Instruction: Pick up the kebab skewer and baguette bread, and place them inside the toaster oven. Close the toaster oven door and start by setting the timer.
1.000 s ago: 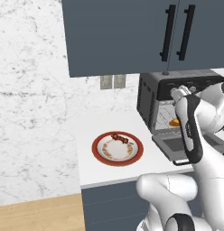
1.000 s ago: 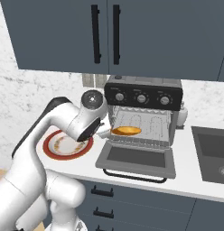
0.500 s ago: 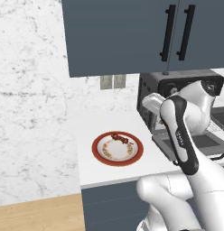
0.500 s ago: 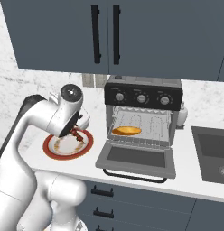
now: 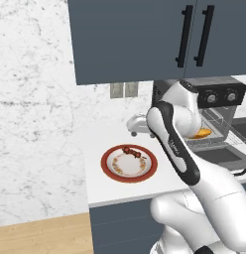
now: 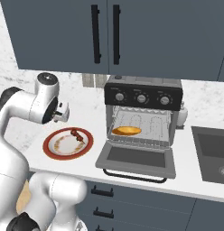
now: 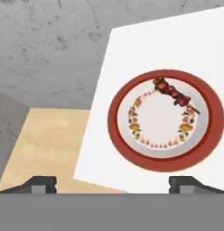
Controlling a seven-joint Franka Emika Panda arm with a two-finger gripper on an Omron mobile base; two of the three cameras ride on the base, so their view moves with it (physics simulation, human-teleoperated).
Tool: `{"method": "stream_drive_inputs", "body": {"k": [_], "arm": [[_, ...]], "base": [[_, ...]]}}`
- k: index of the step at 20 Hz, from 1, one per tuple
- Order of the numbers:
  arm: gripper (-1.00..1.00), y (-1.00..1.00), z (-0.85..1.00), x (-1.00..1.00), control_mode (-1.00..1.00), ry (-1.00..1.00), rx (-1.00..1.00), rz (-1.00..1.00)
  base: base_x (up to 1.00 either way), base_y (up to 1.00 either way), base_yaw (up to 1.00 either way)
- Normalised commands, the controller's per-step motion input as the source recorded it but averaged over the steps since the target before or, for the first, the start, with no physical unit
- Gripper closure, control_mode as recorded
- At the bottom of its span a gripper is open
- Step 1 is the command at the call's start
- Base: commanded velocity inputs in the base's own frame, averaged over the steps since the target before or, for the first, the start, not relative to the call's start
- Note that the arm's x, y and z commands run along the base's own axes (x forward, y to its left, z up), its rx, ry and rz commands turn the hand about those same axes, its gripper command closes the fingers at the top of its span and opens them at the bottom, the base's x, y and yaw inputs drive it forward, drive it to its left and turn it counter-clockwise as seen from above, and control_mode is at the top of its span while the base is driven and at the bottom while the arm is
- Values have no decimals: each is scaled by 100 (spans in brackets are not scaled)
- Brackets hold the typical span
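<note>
White tabletop (image 6: 186,178) carried a red-rimmed plate (image 6: 49,151) at left, the kebab skewer (image 6: 77,134) lying on it. Above it hovered the gripper (image 6: 65,112), jaws spread and empty. Rightward, the baguette bread (image 6: 126,131) sat on a rack inside the toaster oven (image 6: 143,95), the toaster oven door (image 6: 137,159) dropped open.

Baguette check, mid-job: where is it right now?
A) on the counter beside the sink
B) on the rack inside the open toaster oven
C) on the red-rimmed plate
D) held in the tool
B: the baguette lies on the wire rack inside the toaster oven, whose door hangs open.
</note>
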Motion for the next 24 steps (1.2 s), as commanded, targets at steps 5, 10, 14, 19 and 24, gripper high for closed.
{"method": "stream_drive_inputs", "body": {"k": [5, 10, 14, 19, 24], "arm": [[-100, 0, -24, 0, -100, 0, -35, 35], [-100, -10, -45, 2, -100, 0, -34, 39], [-100, -51, -54, 2, -100, 0, -24, 43], [-100, -34, -41, 20, -100, 2, -13, 42], [-100, 32, -32, 43, -100, 0, -5, 8]], "base": [[0, 0, 0], [0, 0, 0], [0, 0, 0], [0, 0, 0], [0, 0, 0]]}}
